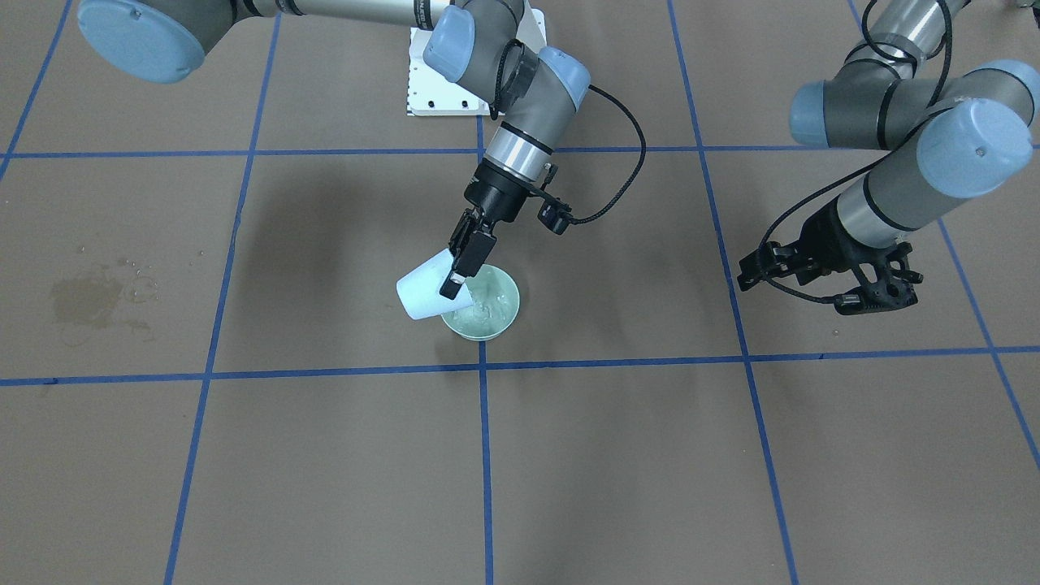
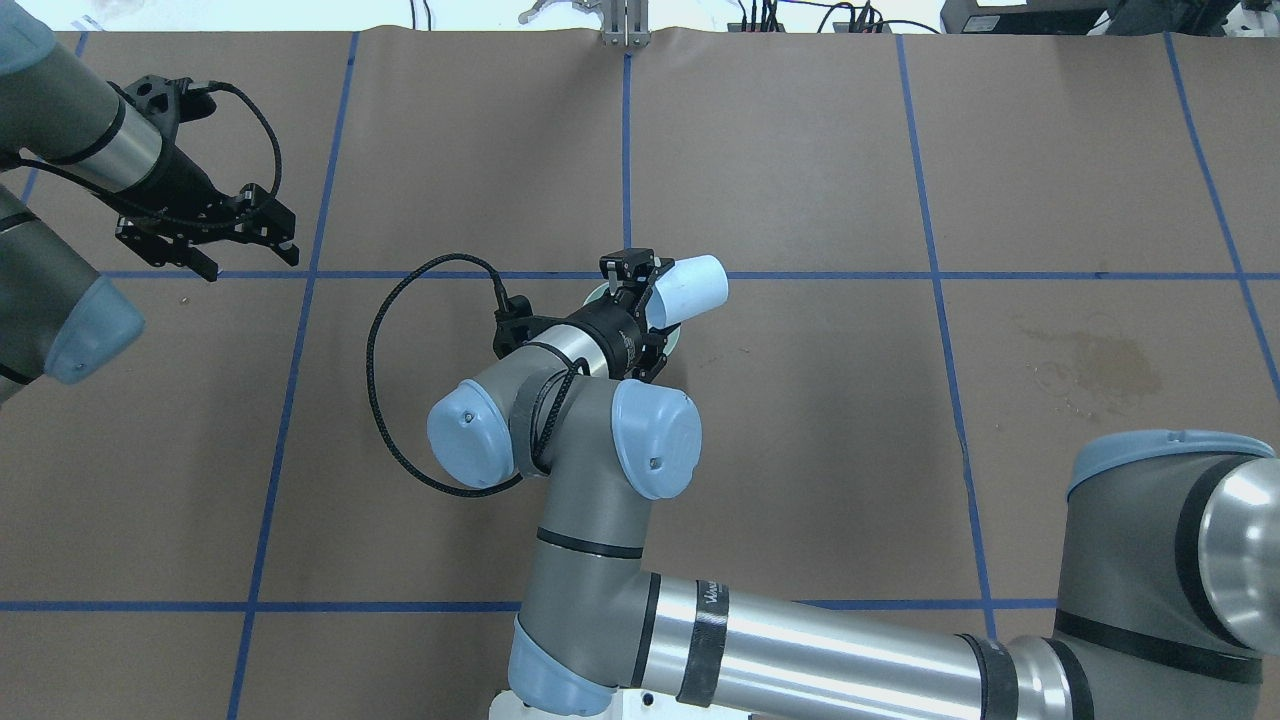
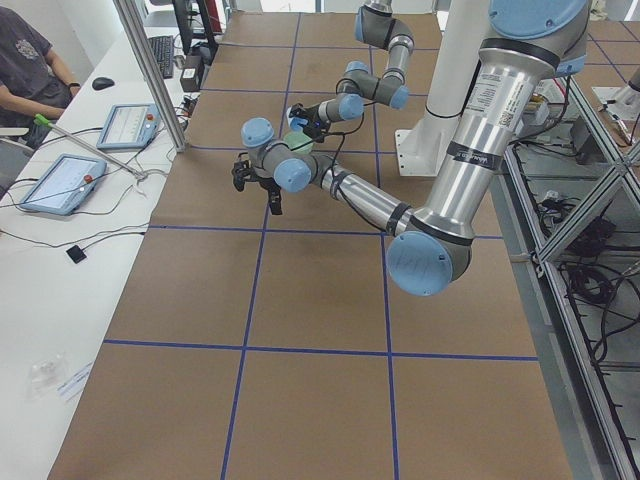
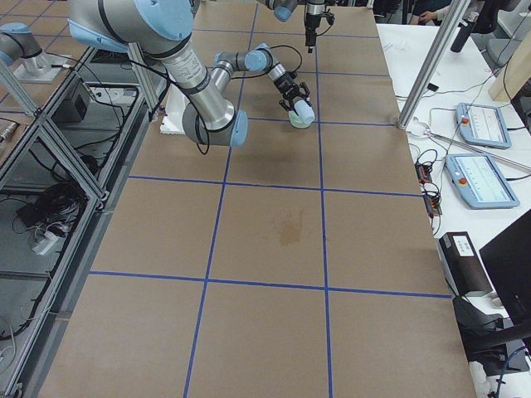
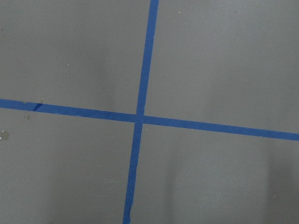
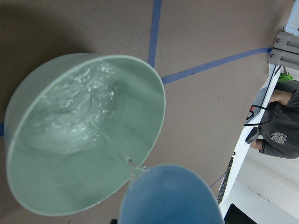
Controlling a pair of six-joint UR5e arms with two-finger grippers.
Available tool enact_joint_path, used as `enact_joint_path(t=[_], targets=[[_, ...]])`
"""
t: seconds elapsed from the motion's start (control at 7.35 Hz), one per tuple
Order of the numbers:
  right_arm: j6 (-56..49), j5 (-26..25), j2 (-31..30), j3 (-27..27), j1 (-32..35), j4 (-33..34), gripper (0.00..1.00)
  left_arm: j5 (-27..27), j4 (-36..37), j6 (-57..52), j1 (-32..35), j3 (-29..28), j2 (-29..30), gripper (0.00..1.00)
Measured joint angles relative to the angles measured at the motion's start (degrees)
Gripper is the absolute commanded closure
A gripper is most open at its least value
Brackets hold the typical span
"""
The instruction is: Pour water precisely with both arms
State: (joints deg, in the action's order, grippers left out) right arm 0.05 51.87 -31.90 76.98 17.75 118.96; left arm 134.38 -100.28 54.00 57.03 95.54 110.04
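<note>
Tipping the cup (image 1: 418,294) over the bowl (image 1: 502,315), the right gripper (image 1: 463,268) is clamping its wall; water (image 6: 79,107) is rippling in the bowl; the left gripper (image 2: 250,256) is hanging wide, empty, well apart; tilting faster could be sending splashes past the rim.

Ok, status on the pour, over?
Right gripper shut on tilted cup, left gripper open, idle off to the side. Water running into green bowl. Wet patch on table, well clear of bowl.
</note>
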Motion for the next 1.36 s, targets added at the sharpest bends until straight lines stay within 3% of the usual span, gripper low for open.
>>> enact_joint_path(t=[0.27,0.68,0.95,1.22,1.36], targets=[[3.0,0.1,0.5,0.5,0.0,0.3,0.86,0.0,0.0,-0.1,0.0,0.1,0.0,0.0],[19.0,3.8,-1.5,3.6,0.5,-2.6,0.9,0.0,0.0,-0.1,0.4,0.4,0.5,0.0],[27.5,11.2,-8.2,13.8,3.1,-5.6,0.92,0.0,0.2,0.1,0.4,1.2,0.8,0.0],[31.9,20.1,-20.3,26.8,8.2,-13.6,0.92,0.0,0.4,0.5,0.3,2.5,0.9,0.0],[34.4,22.0,-26.9,32.0,10.0,-18.0,0.83,-0.1,0.5,0.8,0.3,3.3,0.9,0.0]])
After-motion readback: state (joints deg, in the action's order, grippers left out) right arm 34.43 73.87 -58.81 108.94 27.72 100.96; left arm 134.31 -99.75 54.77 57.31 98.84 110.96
